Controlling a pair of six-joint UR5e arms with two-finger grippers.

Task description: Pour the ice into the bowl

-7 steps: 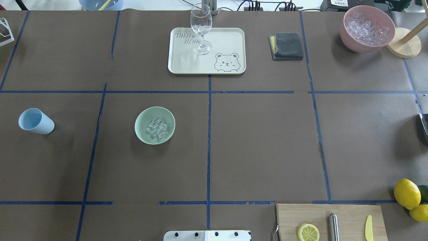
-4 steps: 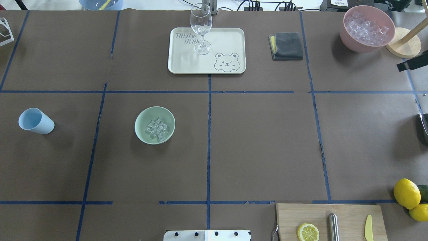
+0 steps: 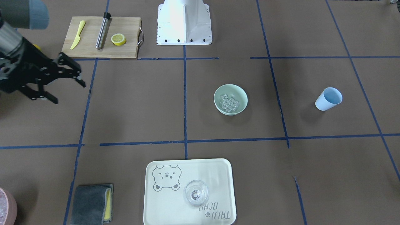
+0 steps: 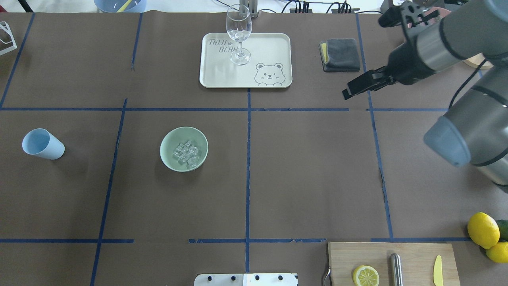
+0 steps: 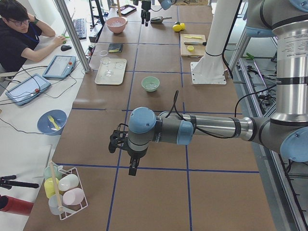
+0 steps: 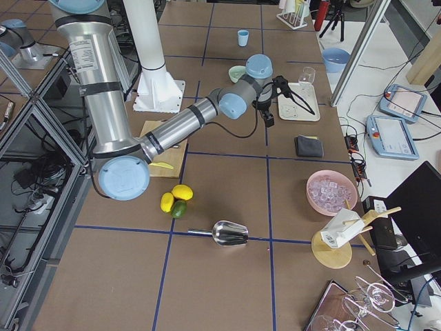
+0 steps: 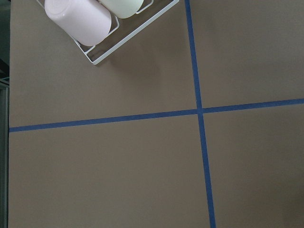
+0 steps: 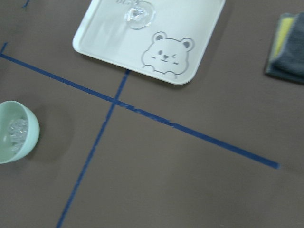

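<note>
While bowl [image 3: 240, 95] holds ice [image 3: 229, 102] | right tool [image 3: 68, 93] wide, arm [image 3: 12, 39] outstretched | left tool [image 5: 126, 155]: empty, cannot tell if open

The bowl [image 8: 30, 138] with ice [image 8: 18, 129] sits left of centre, bear tray [image 8: 199, 23] and grey cloth [image 8: 290, 52] along the top.

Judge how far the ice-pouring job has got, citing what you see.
Done: ice lies in the green bowl, and the blue cup looks empty. In hand: nothing; the right tool is open, empty, far from the bowl. Left: seemingly nothing.
</note>
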